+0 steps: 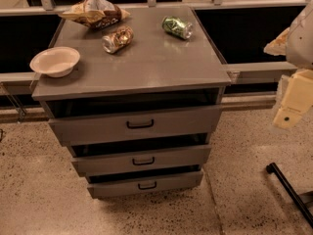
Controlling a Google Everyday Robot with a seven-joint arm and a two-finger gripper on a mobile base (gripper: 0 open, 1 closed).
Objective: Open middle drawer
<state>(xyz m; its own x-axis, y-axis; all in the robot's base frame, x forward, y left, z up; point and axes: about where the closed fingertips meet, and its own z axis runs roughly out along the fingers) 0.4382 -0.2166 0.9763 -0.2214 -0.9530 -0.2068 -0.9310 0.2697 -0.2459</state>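
Observation:
A grey metal cabinet [132, 67] stands in the middle of the camera view with three drawers stacked in its front. The middle drawer [171, 157] is a wide grey front with a small black loop handle [143, 161]. It lies between the taller top drawer [98, 127] and the narrower bottom drawer [117, 187]. A dark gap shows above each drawer front. My gripper [292, 106], a pale cream part, hangs at the right edge of the view. It is well to the right of the cabinet, above the top drawer's height, and touches nothing.
On the cabinet top lie a white bowl [55, 61], a crumpled snack bag [95, 11], a brown can [117, 39] and a green can [177, 27], both on their sides. A black bar [288, 187] lies on the speckled floor at the lower right. A rail runs behind the cabinet.

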